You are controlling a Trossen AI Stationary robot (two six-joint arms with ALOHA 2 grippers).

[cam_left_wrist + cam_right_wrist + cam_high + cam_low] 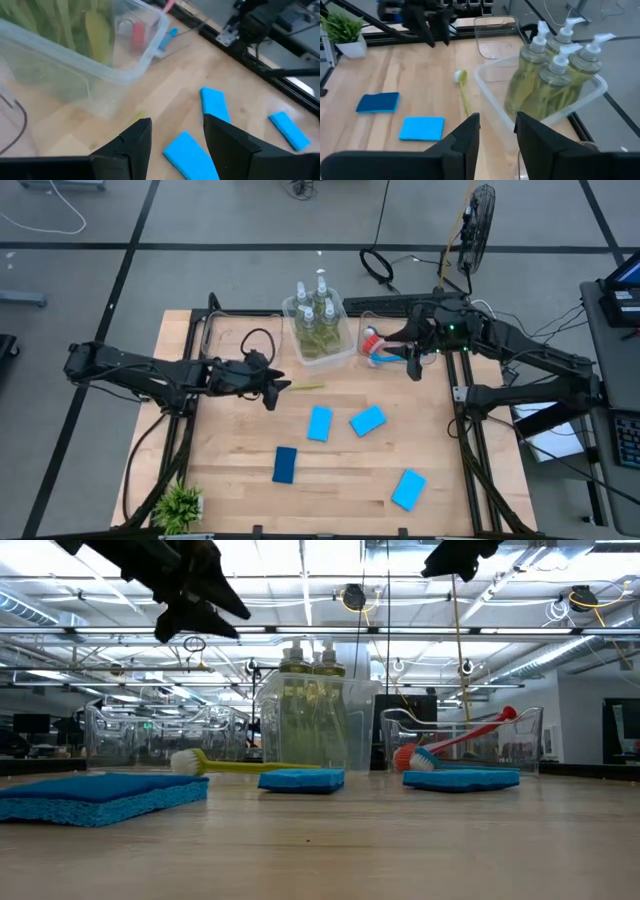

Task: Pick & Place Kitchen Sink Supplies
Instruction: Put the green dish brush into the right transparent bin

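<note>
Several clear bottles (315, 305) of yellow-green liquid with white pumps stand in a clear bin (340, 358) at the table's far middle. A red brush (470, 737) and a blue brush (425, 758) lie in a second clear bin (372, 330) to its right. A green brush (305, 387) lies flat on the table in front of the bottle bin. Several blue sponges (319, 423) lie flat on the wood. My left gripper (272, 390) hovers open just left of the green brush's end (141, 116). My right gripper (413, 370) hangs open, high beside the brush bin, with nothing between its fingers (470, 130).
An empty clear bin (225, 340) stands at the far left of the table, behind my left arm. A small potted plant (180, 505) sits at the near left corner. Bare wood lies between the sponges and the near edge.
</note>
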